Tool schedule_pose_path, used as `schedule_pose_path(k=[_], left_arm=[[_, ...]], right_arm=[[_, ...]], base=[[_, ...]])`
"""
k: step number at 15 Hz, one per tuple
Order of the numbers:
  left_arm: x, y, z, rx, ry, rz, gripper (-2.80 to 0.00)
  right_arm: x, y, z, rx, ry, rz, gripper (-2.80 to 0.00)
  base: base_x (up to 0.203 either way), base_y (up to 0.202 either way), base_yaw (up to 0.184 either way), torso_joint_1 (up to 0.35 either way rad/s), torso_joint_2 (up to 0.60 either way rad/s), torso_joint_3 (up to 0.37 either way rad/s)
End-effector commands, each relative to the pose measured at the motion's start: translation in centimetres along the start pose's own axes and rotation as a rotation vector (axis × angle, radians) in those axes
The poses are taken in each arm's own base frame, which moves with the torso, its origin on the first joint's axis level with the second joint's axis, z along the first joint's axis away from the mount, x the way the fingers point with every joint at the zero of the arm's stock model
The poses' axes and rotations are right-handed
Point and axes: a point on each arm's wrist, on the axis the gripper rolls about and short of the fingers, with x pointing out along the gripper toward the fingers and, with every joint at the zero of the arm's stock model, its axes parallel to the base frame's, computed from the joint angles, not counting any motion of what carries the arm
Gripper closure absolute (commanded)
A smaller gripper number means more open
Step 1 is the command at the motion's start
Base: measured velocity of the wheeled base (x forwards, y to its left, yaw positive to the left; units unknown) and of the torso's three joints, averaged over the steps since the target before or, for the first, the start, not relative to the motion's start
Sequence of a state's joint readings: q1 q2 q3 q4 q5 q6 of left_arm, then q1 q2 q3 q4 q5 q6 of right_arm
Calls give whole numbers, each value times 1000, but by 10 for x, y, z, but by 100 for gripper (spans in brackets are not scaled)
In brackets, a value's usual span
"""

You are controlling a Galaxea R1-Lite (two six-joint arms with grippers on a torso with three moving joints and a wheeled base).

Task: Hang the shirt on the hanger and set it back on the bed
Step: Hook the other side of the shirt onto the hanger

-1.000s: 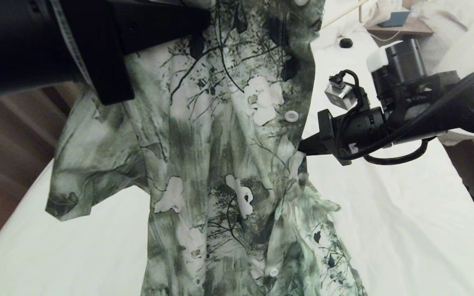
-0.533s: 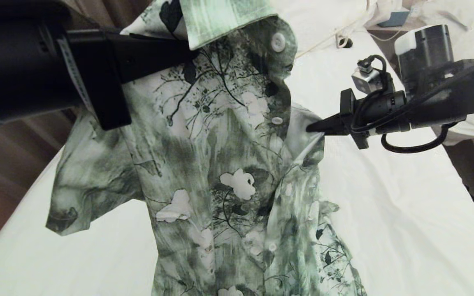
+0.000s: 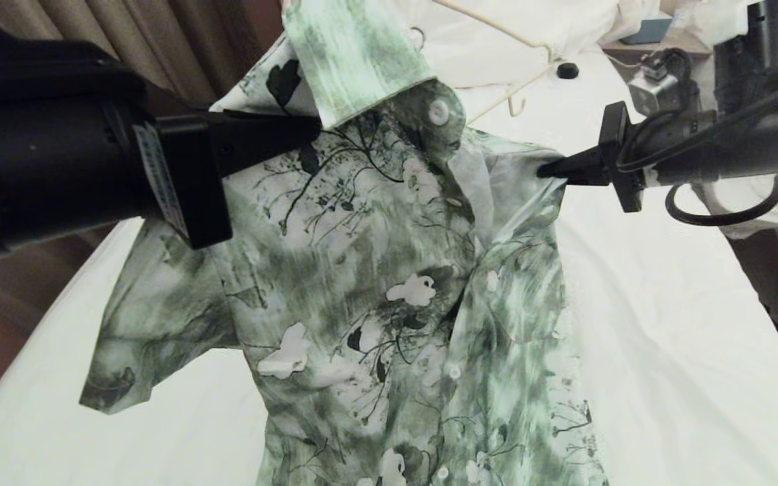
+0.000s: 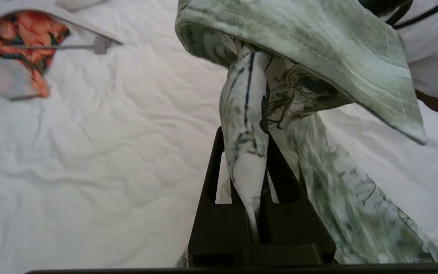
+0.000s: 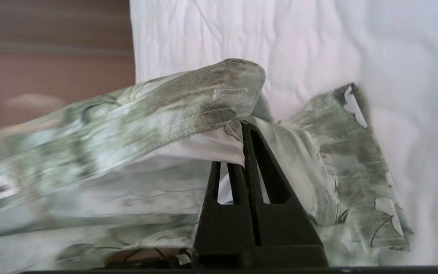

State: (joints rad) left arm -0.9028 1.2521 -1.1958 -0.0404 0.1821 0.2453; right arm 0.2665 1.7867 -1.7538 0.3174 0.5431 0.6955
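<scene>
- The bed (image 3: pixel 666 351) fills the near part of the head view, its white sheet under the lower half of the shirt (image 3: pixel 389 304).
- The shirt hangs front-out between the two arms, its long axis running from the collar down toward the robot; the tail reaches the bottom edge of the view, and whether it rests on the sheet I cannot tell.
- The left tool (image 3: pixel 308 128) comes in from the robot's left and is clamped on a twisted fold of the shirt just under the collar; the left wrist view shows the cloth pinched between the narrow jaws (image 4: pixel 247 171).
- The right tool (image 3: pixel 543 170) reaches in from the robot's right and is closed on the edge of the front opening near the other shoulder; the right wrist view shows the fingers tight together on a fold of fabric (image 5: pixel 243 148).
- Between the two grips the neck of the shirt is spread sideways, collar flap standing up.
- The hanger (image 3: pixel 521 74) is already partly inside the shirt, sticking out of the neck toward the right arm, its thin cream wire and a small hook end visible.
- The right tool is the nearer of the two to it; my judgement is that the right grip can draw the other shoulder over the hanger's free end.
- An orange-and-black garment (image 4: pixel 21 42) lies on the sheet well apart, seen only from the left wrist.
</scene>
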Motion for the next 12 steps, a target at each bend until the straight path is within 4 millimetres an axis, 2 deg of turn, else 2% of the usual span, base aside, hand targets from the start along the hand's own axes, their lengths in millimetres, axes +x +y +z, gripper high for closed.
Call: schedule_pose_path(k=[1,12], left_arm=[[1,2,-5,-9,21,14,0],[-24,1,-6,-51,-10,-14,0]], right_arm=[[-8,4,3,-6,-20,6,0],[-5,2,22,-27,-87,-3,0]], base=[[0,0,0,0,0,0],[0,0,0,0,0,0]])
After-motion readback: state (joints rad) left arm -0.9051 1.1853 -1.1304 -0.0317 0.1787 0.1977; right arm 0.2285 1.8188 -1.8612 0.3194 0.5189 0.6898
